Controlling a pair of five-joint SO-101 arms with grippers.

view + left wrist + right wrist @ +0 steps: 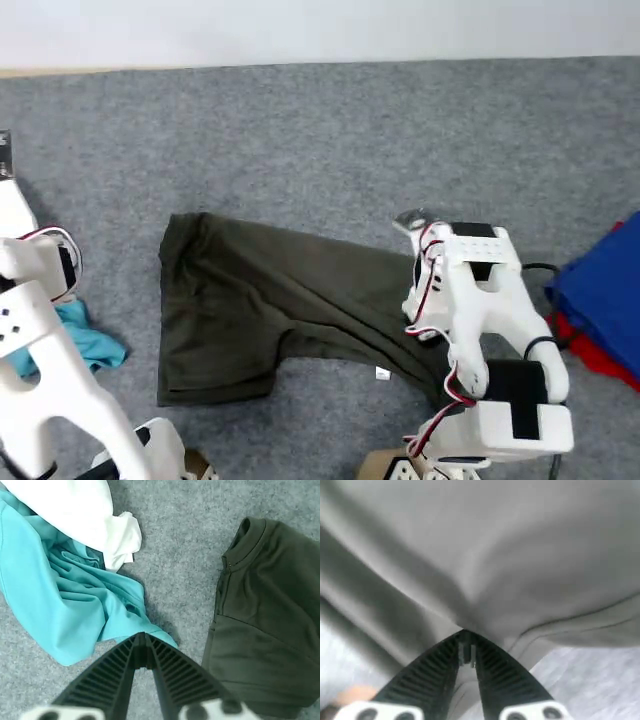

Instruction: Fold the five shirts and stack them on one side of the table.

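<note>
Grey felt covers the table [320, 110]. At left, the left gripper [144, 642] hangs clenched and empty over a teal shirt [55, 605] beside a white shirt [75, 505]. Mid-table lies the olive shirt [260, 300], its right side pinched by the right gripper [465, 639]. A blue shirt [605, 300] overlies a red shirt [600, 358] far right.

Olive shirt [270, 310]: soft matt cloth, creased. Table [330, 140]: rough grey felt-like covering. Right arm [490, 300] shell: smooth white plastic.
</note>
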